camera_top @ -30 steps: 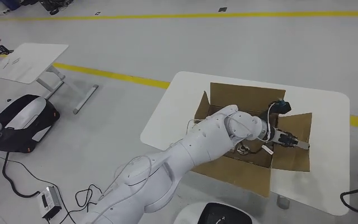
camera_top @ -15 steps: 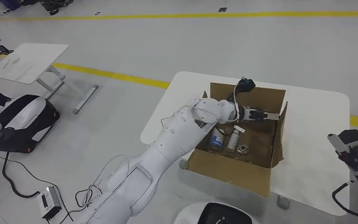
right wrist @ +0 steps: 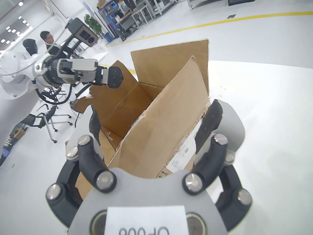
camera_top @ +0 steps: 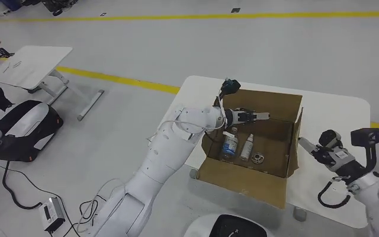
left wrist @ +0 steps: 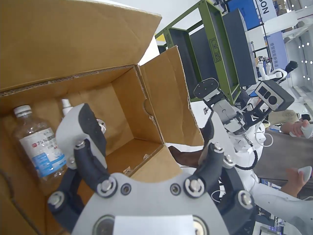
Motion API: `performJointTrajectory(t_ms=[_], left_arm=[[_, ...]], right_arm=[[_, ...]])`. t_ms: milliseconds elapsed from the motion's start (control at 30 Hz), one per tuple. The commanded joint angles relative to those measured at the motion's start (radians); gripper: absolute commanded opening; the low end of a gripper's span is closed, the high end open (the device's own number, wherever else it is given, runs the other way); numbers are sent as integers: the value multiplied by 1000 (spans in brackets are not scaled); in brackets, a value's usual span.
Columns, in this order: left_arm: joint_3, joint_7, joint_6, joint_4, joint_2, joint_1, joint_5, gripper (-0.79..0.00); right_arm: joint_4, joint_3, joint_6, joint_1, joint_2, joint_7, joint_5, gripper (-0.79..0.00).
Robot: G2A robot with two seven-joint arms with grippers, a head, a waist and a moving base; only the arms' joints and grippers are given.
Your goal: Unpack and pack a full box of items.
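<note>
An open cardboard box (camera_top: 249, 178) stands on the white table (camera_top: 337, 112). Inside lie a clear bottle with a blue label (camera_top: 230, 144) (left wrist: 36, 145), a white spray bottle (camera_top: 247, 147) (left wrist: 65, 103) and a small metal flange (camera_top: 257, 157) (left wrist: 100, 124). My left gripper (camera_top: 265, 115) (left wrist: 146, 133) hangs open over the box's far side, above the items, holding nothing. My right gripper (camera_top: 303, 144) (right wrist: 154, 123) is open at the box's right side, and the upright right flap (camera_top: 298, 133) (right wrist: 176, 113) stands just in front of its fingers.
The box's far flap (camera_top: 260, 98) and left flap (camera_top: 212, 112) stand open. Bare tabletop lies to the right of the box and behind it. A second white table (camera_top: 29, 62) and a black device (camera_top: 23, 127) are far off to the left on the floor.
My left gripper drew back from the right flap to the box's far left side. The right flap went from lying outward to upright. My right arm came in at the right.
</note>
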Motion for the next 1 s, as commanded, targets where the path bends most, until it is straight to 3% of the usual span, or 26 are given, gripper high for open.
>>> performJointTrajectory(t_ms=[0, 367, 567, 667, 900, 933, 967], left_arm=[[-8, -3, 2, -17, 5, 7, 3, 0], [-7, -9, 0, -36, 12, 11, 8, 0], [-7, -9, 0, -36, 12, 11, 8, 0], [-7, -9, 0, -36, 12, 11, 8, 0], [-7, -9, 0, -36, 12, 11, 8, 0], [-7, -9, 0, -36, 12, 11, 8, 0], [-7, -9, 0, -36, 12, 11, 8, 0]], right_arm=[[-8, -25, 33, 24, -1, 14, -50, 0], [-4, -114, 128, 96, -2, 108, -243, 0], [-3, -86, 145, 73, 2, 115, -238, -12], [-11, -45, 141, 40, 7, 120, -211, -108], [-8, 33, 135, -33, 15, 113, -156, -419], [-1, 40, 133, -41, 15, 111, -136, -434], [9, 46, 130, -47, 15, 107, -112, -502]])
